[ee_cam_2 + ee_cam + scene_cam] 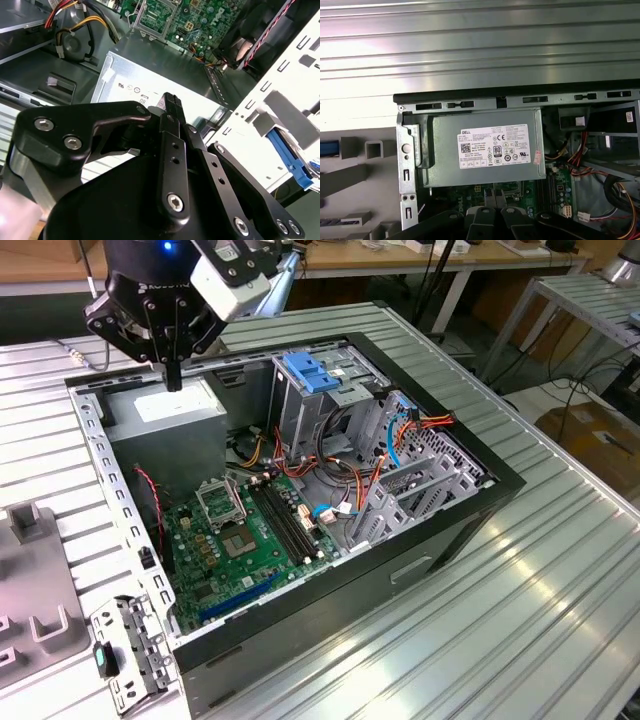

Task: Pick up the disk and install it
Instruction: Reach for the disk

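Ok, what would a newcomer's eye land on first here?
The open computer case on the ribbed metal table, its green motherboard exposed. Then the black gripper, jaws shut, poised above the grey power supply at the exterior view's left. A light-blue bracket tops the drive cage.

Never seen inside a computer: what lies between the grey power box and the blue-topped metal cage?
A loose bundle of coloured wires, in the exterior view; the tool hangs above the grey power box.
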Controlling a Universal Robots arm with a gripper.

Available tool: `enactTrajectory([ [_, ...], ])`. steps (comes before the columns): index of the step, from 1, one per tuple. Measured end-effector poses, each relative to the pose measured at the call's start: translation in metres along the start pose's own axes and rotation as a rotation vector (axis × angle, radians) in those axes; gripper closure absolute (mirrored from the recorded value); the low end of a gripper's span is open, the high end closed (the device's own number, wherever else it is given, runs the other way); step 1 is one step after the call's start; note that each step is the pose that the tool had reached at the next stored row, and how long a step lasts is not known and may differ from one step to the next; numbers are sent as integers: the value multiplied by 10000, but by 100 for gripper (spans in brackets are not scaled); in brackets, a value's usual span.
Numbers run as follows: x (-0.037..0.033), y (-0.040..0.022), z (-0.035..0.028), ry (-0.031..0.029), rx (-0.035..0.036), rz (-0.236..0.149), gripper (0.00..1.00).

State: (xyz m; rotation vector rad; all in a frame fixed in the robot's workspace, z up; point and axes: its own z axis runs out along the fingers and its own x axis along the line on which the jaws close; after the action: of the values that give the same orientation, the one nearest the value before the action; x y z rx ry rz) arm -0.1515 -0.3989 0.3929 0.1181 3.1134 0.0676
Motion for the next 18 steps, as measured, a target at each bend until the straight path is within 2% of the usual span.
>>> enactTrajectory([
  [18, 84, -7, 0, 8, 1, 0, 89],
])
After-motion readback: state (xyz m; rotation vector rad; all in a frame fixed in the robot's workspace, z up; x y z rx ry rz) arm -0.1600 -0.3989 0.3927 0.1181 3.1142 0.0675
